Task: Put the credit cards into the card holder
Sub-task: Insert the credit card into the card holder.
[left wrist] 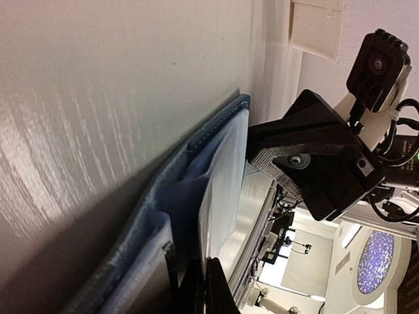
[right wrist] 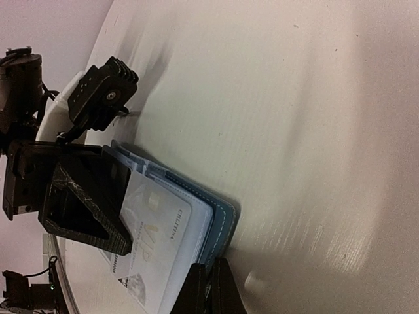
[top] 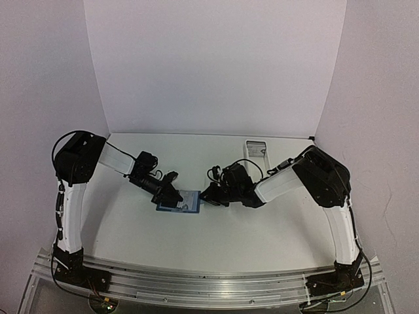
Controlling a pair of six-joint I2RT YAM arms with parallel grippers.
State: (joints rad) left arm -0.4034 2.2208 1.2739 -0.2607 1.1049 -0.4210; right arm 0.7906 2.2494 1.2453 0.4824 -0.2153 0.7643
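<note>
Blue card holder [top: 186, 204] sits open btwn both grippers, pale card [right wrist: 160, 229] looks partly in; L gripper [left wrist: 200, 288] clenched, pinning it, R gripper [right wrist: 208, 288] clenched at its edge; next: nudge card fully into pocket.

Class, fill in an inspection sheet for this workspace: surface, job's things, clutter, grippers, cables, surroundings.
Surface: white table, faint grain.
Job's things: blue card holder lies open mid-table; a pale printed card lies on its inside. Another card lies in the white tray.
Clutter: white tray at the far edge.
Grippers: left gripper and right gripper are both shut, at opposite ends of the card holder; whether either pinches it cannot be told.
Cables: black cables run along the arms.
Surroundings: white walls; metal rail under the arm bases.
</note>
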